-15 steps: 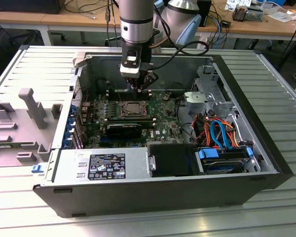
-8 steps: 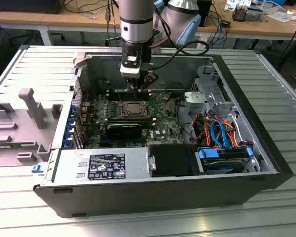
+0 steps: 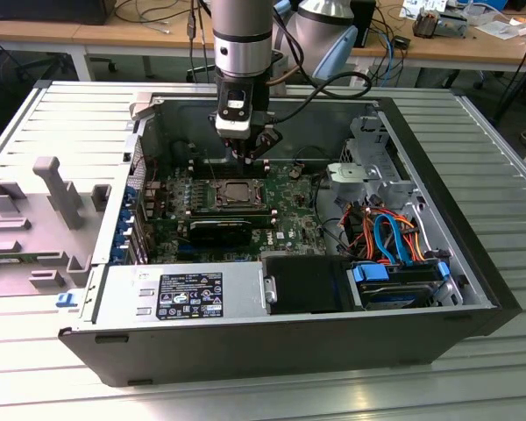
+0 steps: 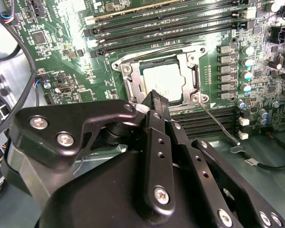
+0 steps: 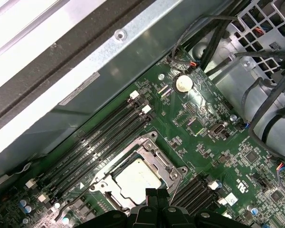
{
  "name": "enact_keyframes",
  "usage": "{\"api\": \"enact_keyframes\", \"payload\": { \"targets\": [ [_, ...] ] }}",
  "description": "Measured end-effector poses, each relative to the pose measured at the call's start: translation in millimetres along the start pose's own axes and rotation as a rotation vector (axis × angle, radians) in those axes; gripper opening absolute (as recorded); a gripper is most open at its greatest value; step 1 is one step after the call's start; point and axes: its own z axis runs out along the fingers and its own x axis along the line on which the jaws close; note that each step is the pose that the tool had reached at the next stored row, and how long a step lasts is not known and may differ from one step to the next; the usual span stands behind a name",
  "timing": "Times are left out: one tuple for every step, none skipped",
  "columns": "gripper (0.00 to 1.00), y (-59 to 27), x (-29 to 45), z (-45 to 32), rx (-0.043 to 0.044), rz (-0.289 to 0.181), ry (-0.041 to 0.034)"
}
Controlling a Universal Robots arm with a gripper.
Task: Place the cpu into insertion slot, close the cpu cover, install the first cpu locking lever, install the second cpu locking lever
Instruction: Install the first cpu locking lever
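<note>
Even, bright room light falls from above. In the exterior view the ribbed table (image 3: pixel 473 149) carries a pale band of glare along its near edge. The open computer case (image 3: pixel 245 342) is dim inside, its motherboard (image 3: pixel 289 228) shaded beneath the arm (image 3: pixel 243 44). In the second wrist view the black gripper (image 4: pixel 159 100) reads as a dark mass with small highlights on its screw heads (image 4: pixel 39 123), and the cpu (image 4: pixel 164 80) gives back a soft pale sheen. In the first wrist view the surface beyond the case wall (image 5: pixel 133 61) is washed out to white, the wall itself shows a grey sheen, and the coin battery (image 5: pixel 183 84) glints.
</note>
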Motion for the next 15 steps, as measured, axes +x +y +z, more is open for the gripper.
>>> {"api": "enact_keyframes", "payload": {
  "targets": [
    [0.11,0.0,0.0,0.0,-0.0001,-0.001,0.0],
    [0.11,0.0,0.0,0.0,-0.0002,-0.003,0.0],
    [0.11,0.0,0.0,0.0,-0.0006,-0.006,-0.0001],
    [0.11,0.0,0.0,0.0,-0.0007,-0.009,-0.0001],
    [0.11,0.0,0.0,0.0,-0.001,-0.012,-0.0001],
    [0.11,0.0,0.0,0.0,-0.0011,-0.013,-0.0002],
    [0.11,0.0,0.0,0.0,-0.0012,-0.015,-0.0002],
    [0.11,0.0,0.0,0.0,-0.0013,-0.016,-0.0002],
    [0.11,0.0,0.0,0.0,-0.0014,-0.017,-0.0002],
    [0.11,0.0,0.0,0.0,-0.0016,-0.019,-0.0002],
    [0.11,0.0,0.0,0.0,-0.0016,-0.02,-0.0003],
    [0.11,0.0,0.0,0.0,-0.0018,-0.022,-0.0003],
    [0.11,0.0,0.0,0.0,-0.0019,-0.024,-0.0003],
    [0.11,0.0,0.0,0.0,-0.002,-0.025,-0.0003],
    [0.11,0.0,0.0,0.0,-0.0021,-0.027,-0.0004]
  ]
}}
